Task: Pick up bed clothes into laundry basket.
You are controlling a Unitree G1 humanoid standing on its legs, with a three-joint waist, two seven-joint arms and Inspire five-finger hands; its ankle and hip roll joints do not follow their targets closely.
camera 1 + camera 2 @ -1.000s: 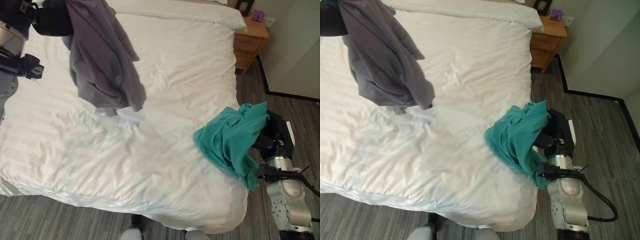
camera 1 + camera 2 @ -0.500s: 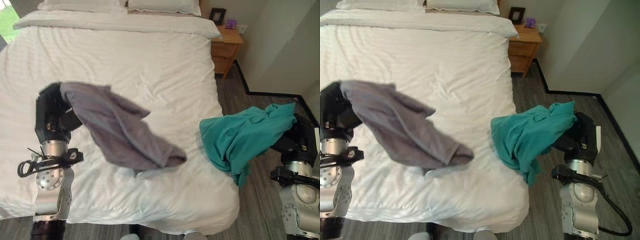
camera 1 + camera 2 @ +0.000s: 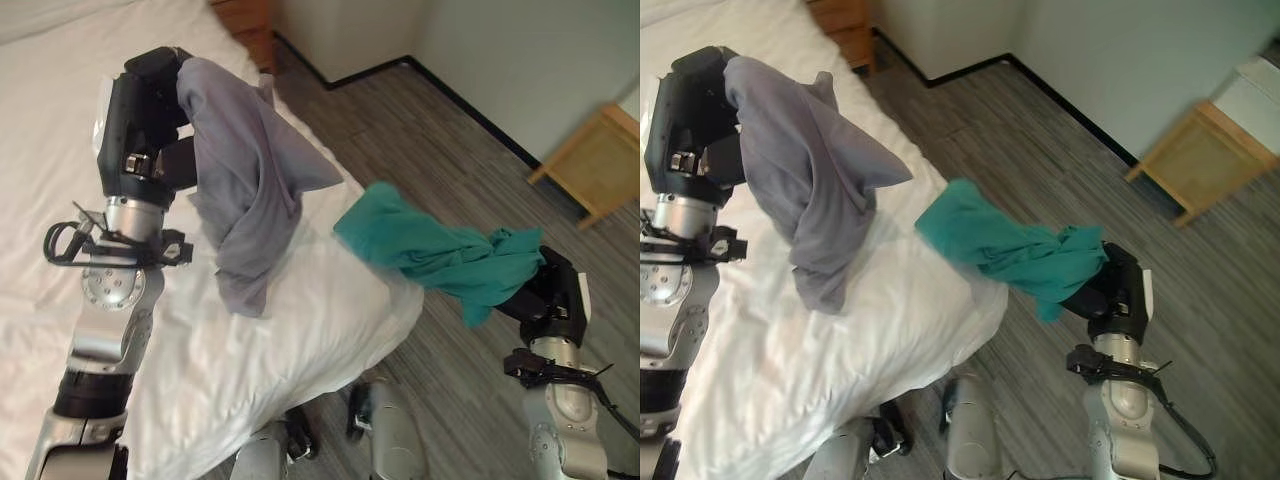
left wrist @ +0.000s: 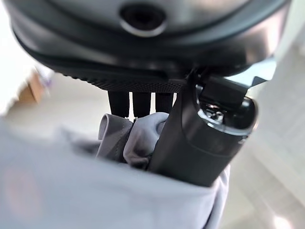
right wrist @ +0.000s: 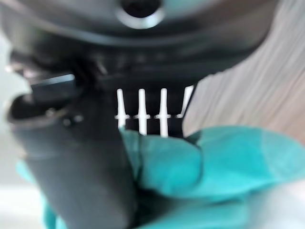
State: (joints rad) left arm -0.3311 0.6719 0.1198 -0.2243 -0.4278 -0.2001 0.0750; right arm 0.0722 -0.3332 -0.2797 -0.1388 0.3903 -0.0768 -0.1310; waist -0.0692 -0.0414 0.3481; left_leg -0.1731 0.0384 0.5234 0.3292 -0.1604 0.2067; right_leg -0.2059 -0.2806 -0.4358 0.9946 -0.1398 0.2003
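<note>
Presently: left hand (image 3: 150,110) clutched grey garment (image 3: 245,190), hanging lengthwise over bed (image 3: 300,320); right hand (image 3: 1110,295) clutched teal garment (image 3: 1010,245), trailing bedward above floor (image 3: 440,150). Right lay nearer open floor.

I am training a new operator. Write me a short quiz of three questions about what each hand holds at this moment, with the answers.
1. True or false: the left hand holds the grey cloth garment lifted above the white bed.
2. Which garment does the right hand hold? A) teal cloth garment B) white pillowcase C) black sock
3. Fill in: the teal garment's loose end trails toward the corner of the ____.

Key: 1 true; 2 A; 3 bed. In both wrist views, the thumb and fingers pinch the cloth.
</note>
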